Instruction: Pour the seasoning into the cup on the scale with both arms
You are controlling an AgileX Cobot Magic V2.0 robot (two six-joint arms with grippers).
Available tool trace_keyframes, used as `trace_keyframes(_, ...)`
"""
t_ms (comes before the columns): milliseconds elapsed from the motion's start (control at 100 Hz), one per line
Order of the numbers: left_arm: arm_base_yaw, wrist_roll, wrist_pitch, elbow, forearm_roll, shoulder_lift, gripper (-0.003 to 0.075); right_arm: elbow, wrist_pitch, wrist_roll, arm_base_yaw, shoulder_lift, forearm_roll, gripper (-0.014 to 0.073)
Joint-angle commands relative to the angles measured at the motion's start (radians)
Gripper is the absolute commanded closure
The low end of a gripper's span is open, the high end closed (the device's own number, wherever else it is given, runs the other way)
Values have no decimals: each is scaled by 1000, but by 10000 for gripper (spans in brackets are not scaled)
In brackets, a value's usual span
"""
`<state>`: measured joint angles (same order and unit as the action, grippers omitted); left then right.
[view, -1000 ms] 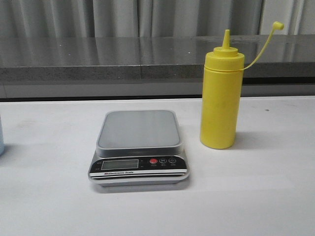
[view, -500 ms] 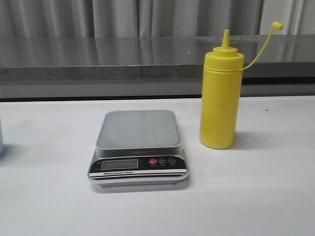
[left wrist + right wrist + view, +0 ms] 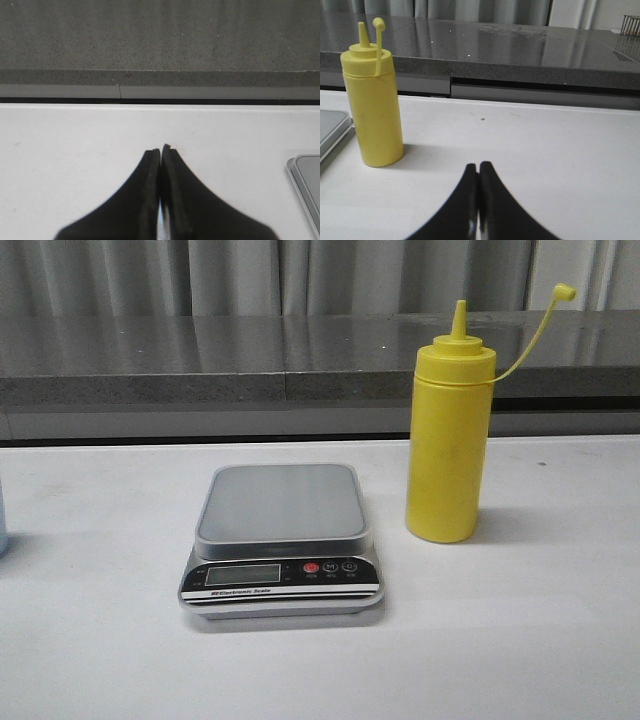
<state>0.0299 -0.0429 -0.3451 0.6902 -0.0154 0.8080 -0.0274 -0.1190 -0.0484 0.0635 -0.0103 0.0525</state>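
Observation:
The yellow seasoning bottle [image 3: 447, 440] stands upright on the white table, right of the scale, with its cap hanging on the tether [image 3: 565, 292]. It also shows in the right wrist view [image 3: 374, 120]. The silver-grey scale [image 3: 282, 502] sits mid-table with a bare platform. Only a thin light blue sliver of the cup [image 3: 2, 525] shows at the far left edge. My left gripper [image 3: 161, 149] is shut and empty over bare table, left of the scale's corner [image 3: 306, 180]. My right gripper [image 3: 478, 165] is shut and empty, right of the bottle. Neither arm shows in the front view.
A dark grey stone ledge [image 3: 200, 365] runs along the back of the table, with grey curtains behind it. The scale's edge [image 3: 332, 129] lies just left of the bottle in the right wrist view.
The light blue sliver of the cup at the left edge of the front view looks the same as before. Nothing has visibly moved.

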Motion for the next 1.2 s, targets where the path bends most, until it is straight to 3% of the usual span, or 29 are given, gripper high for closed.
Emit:
trace_keyframes(0, 4, -6, 64, 76, 5, 74, 740, 21, 86, 6, -6, -21, 3, 662)
trace_keyframes(230, 4, -6, 41, 157, 5, 253, 736, 21, 86, 6, -6, -21, 3, 662)
trace_keyframes(300, 4, -6, 21, 169, 5, 291, 696, 21, 86, 6, -6, -21, 3, 662)
trace_keyframes(370, 4, -6, 15, 171, 5, 318, 602, 21, 86, 6, -6, -21, 3, 662)
trace_keyframes(540, 4, -6, 17, 171, 5, 352, 249, 21, 86, 6, -6, -21, 3, 662)
trace_keyframes(610, 4, -6, 19, 171, 15, 359, 178, 21, 86, 6, -6, -21, 3, 662)
trace_keyframes(1190, 33, -8, -15, 171, 39, 527, 166, 21, 86, 6, -6, -21, 3, 662)
